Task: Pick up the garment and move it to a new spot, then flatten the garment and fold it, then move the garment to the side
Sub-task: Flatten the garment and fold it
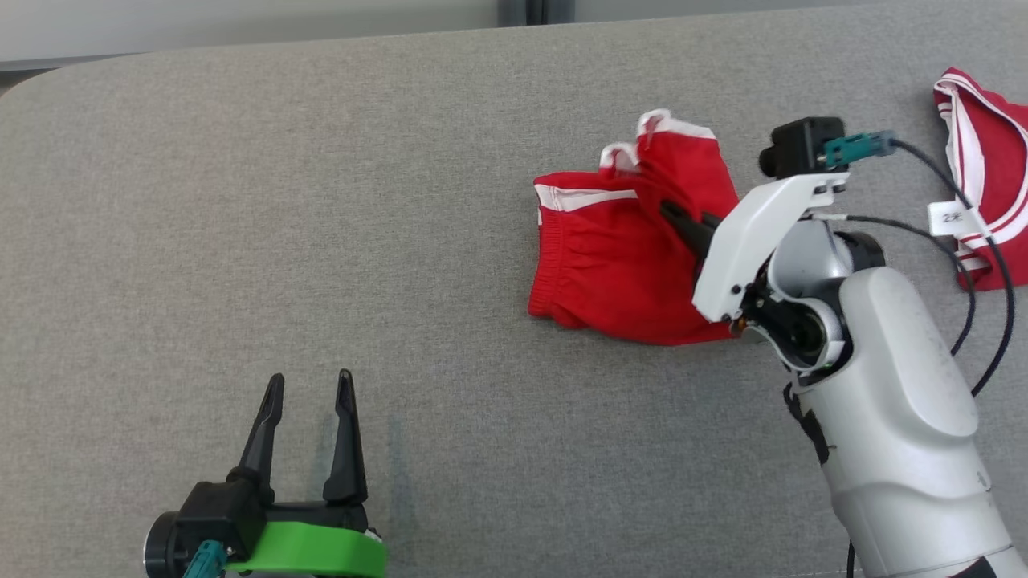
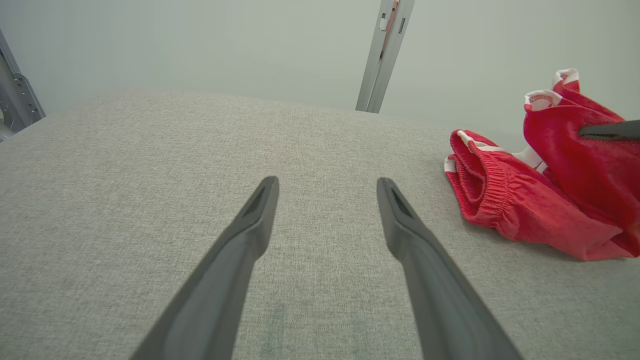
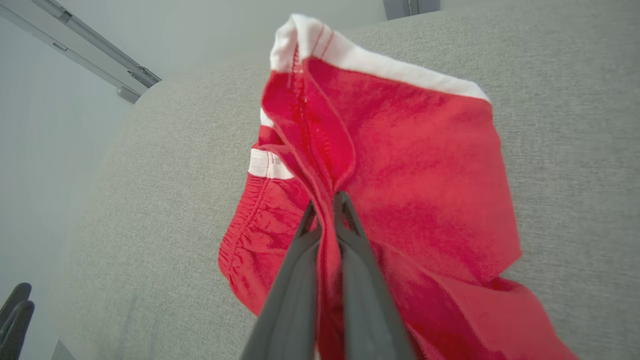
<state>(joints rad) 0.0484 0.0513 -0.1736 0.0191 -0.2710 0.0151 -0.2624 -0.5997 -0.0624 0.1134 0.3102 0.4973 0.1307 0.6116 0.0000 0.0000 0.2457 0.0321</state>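
Red shorts with white trim and an elastic waistband (image 1: 610,273): on the grey woven fabric tabletop (image 1: 321,201), right of centre in head view, well away from the near edge. Waistband end lies bunched flat on the cloth, facing my left side. The far part is pulled up off the surface into a ridge, white hem on top. My right gripper (image 3: 326,202) is pinched closed on a fold of that raised red fabric, a seam running up between the two dark fingers; right wrist view shows cloth on both sides of the fingers. My left gripper (image 1: 311,377) sits low at the near left, well apart from the shorts, jaws spread wide with nothing between them, fingers just above bare tabletop. Left wrist view has the shorts off to its right, one right finger poking into the raised part. Second red garment with white stripes (image 1: 992,168) lies at the far right edge, apart from the shorts.
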